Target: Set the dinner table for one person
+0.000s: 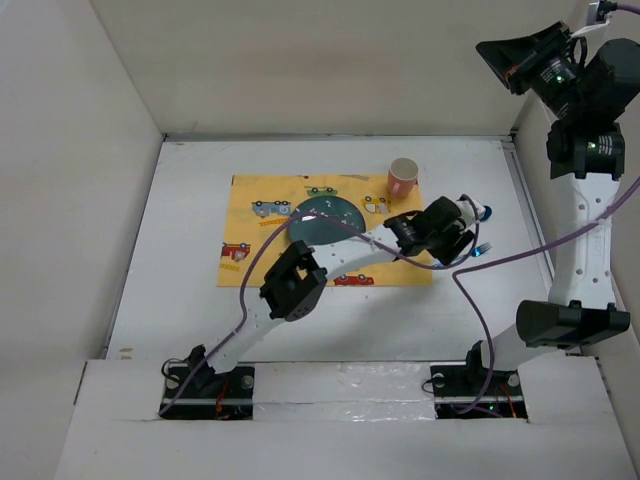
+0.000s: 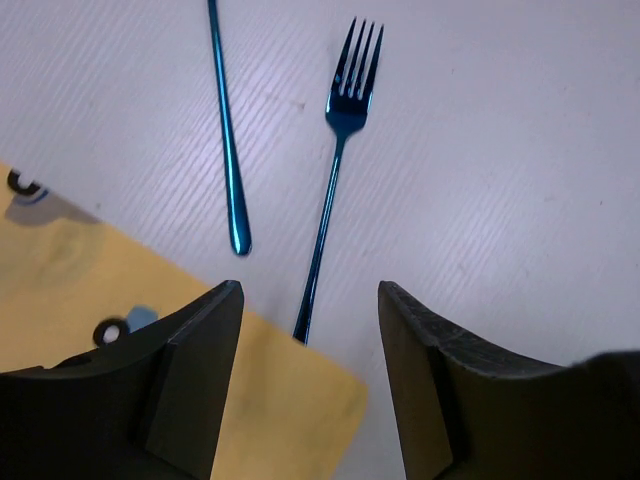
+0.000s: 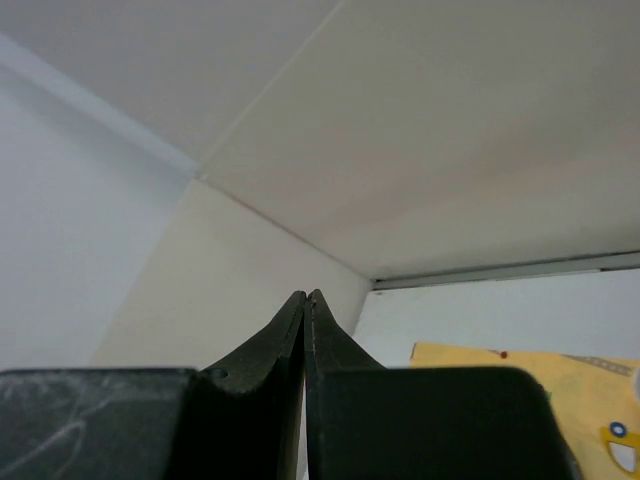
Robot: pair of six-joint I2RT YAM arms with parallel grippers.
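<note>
Bench lies below the left gripper, which is spread wide over a fork. High up, the right gripper is pinched tight, empty.

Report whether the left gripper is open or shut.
Open: the left gripper has its fingers wide apart, holding nothing, above the fork.

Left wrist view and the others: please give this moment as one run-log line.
left fingers: open, above fork on dinner table | right fingers: shut, raised, empty | plate, cup: on mat
</note>
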